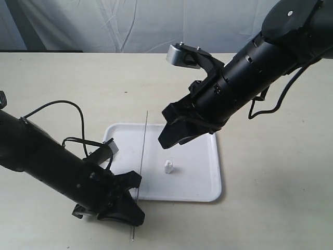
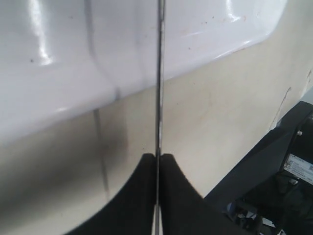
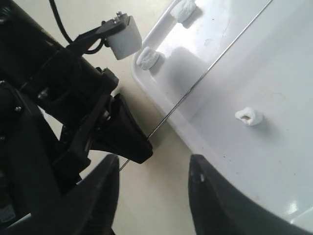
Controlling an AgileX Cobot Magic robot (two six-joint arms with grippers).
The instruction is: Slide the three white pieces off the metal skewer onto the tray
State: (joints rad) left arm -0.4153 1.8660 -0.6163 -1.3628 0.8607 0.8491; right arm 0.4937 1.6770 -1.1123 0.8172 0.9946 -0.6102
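1. Beige bench (image 1: 270, 172) under a creased pale curtain carries everything, and both black arms reach in over it.
2. White tray (image 1: 197, 177) lies in the middle, its floor mostly bare.
3. Right end effector (image 1: 170, 138) hangs above the tray with its jaws apart, grasping nothing. Left end effector (image 2: 159, 161), just off the tray's edge, is clenched on the metal skewer (image 1: 142, 156).
4. Skewer slants out from that grip across the tray's left part, and its visible length looks bare.
5. Three white pieces (image 3: 248, 116) are off the rod. One lies on the tray floor, apart from the skewer. A second piece (image 3: 147, 58) sits at the rim by a corner, and a third piece (image 3: 183, 9) lies just inside the rim nearby.
6. Judgement: the stripping looks done, so what remains is a clean finish.
   - Lift the right arm straight up so it brushes nothing.
   - Hold the rod firmly and move it slowly, since a swing could flick the rim-side piece onto the bench.
   - Whether that piece rests wholly inside I cannot tell, so check it.
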